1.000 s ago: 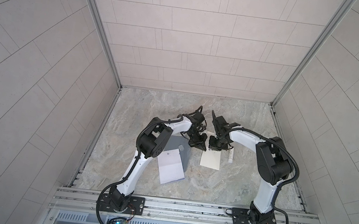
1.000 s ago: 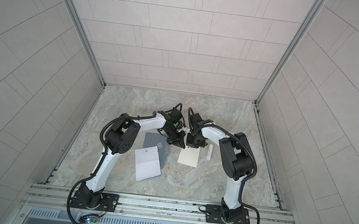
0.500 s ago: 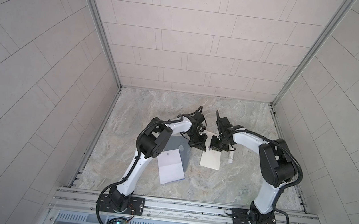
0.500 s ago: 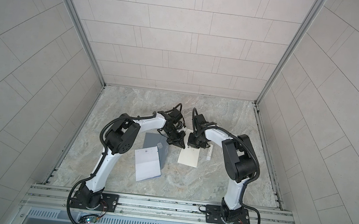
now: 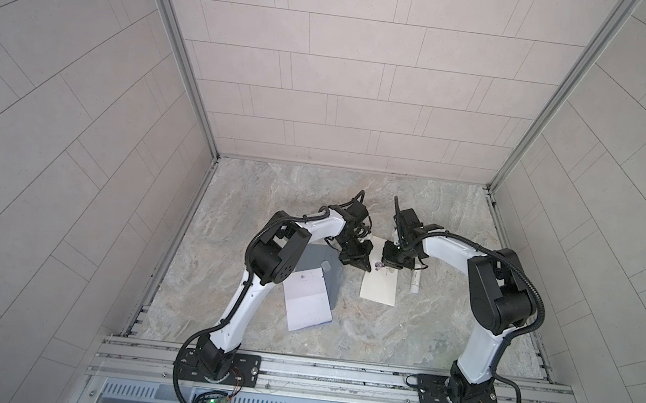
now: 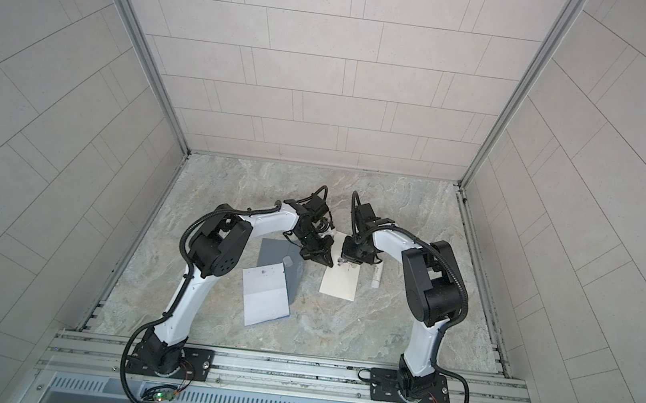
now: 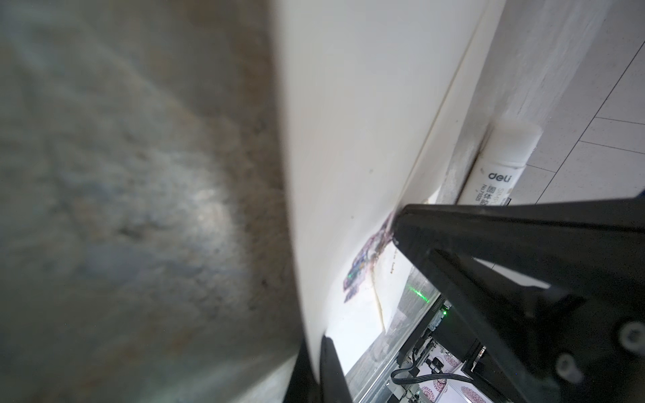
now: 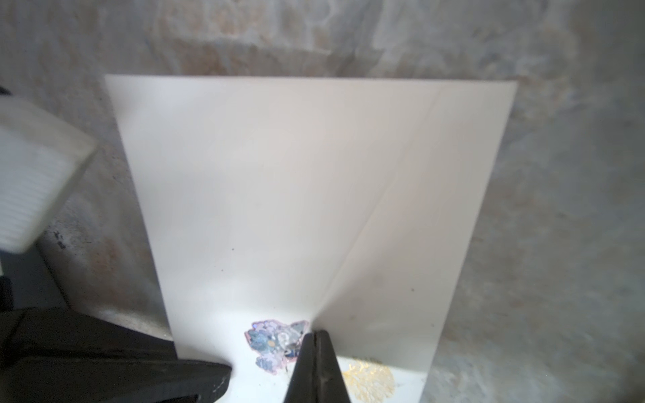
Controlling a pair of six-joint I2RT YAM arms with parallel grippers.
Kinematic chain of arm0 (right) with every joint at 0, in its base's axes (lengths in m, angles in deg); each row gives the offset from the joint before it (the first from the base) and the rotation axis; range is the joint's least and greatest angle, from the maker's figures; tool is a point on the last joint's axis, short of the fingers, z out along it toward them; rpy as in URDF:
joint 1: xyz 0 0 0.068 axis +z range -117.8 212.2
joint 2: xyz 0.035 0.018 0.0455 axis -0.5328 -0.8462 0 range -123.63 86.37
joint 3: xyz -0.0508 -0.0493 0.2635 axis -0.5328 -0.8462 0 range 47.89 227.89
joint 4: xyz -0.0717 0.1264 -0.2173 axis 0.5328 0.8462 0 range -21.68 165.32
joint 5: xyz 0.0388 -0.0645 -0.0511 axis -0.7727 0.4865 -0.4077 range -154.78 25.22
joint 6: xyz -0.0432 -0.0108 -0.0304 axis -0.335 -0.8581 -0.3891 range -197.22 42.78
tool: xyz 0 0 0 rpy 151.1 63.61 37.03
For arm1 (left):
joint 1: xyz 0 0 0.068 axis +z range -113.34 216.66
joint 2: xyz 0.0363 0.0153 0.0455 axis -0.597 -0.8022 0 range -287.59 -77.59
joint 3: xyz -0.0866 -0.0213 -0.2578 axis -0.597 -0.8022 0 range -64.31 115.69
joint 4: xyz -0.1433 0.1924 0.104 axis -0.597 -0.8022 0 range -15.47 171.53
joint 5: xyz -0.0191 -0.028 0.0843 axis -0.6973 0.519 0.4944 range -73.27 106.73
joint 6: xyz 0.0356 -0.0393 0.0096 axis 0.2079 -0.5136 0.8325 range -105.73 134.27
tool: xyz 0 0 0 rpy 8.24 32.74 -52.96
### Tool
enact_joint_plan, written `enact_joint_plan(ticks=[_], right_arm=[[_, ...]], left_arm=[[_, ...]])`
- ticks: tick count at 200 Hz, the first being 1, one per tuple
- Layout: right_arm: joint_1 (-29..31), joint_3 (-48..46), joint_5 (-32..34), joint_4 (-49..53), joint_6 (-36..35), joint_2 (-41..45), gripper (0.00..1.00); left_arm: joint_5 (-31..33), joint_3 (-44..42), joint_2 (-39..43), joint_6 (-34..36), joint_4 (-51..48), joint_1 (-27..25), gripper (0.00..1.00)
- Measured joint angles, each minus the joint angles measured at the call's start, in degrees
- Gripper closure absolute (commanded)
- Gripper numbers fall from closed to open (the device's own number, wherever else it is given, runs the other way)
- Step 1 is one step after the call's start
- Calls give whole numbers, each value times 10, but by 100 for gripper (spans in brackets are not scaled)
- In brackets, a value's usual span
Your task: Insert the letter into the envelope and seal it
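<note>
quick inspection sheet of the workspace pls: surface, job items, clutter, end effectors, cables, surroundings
surface: marble-look tabletop, no spills seen
job's things: cream envelope lying flat, sticker at its far end; white sheet, maybe the letter, outside it, overlapping a grey sheet
clutter: glue stick lying beside the envelope, not touching it
end effectors: left end effector shut, tip at the envelope's edge; right end effector shut, tip on the envelope by the sticker
cables: black cables run along both arms
surroundings: tiled walls on three sides, metal rail in front
</note>
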Motion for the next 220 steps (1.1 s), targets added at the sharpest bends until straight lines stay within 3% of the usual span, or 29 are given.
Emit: enact_joint_plan(ticks=[220], right_arm=[[24,-42,16,-38,21,23,100]], left_arm=[[1,0,0,0,0,0,100]])
